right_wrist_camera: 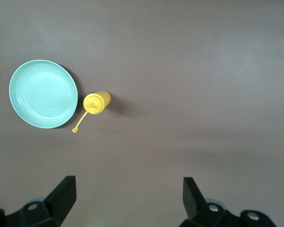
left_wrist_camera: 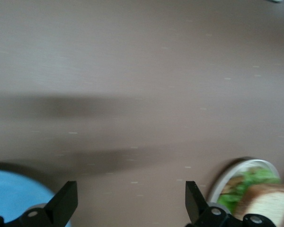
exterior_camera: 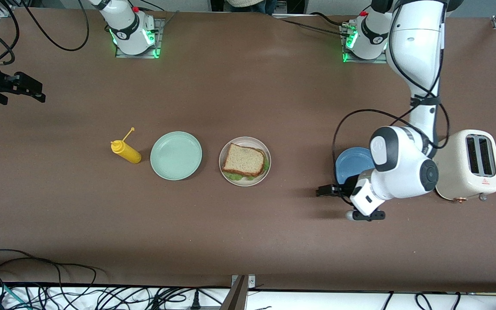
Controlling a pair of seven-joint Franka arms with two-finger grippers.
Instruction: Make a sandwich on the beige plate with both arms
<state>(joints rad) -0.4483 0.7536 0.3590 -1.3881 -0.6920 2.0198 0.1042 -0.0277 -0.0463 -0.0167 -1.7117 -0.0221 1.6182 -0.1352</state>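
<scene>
Beige plate (exterior_camera: 245, 161) at frame centre carries sandwich (exterior_camera: 245, 161), lettuce showing beneath bread | left hand (exterior_camera: 326, 190) lower right of frame, beside blue plate (exterior_camera: 350, 165), fingers spread wide, empty | right hand (exterior_camera: 30, 89) at upper left edge, wide apart, holding nothing, waiting | brown worktop (exterior_camera: 248, 241)

Mustard bottle (exterior_camera: 126, 151), mint plate (exterior_camera: 176, 155), toaster (exterior_camera: 472, 165)

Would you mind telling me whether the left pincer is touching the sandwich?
Apart. In the front view, bare table separates the open left pincer, beside the blue plate, from the sandwich.
</scene>
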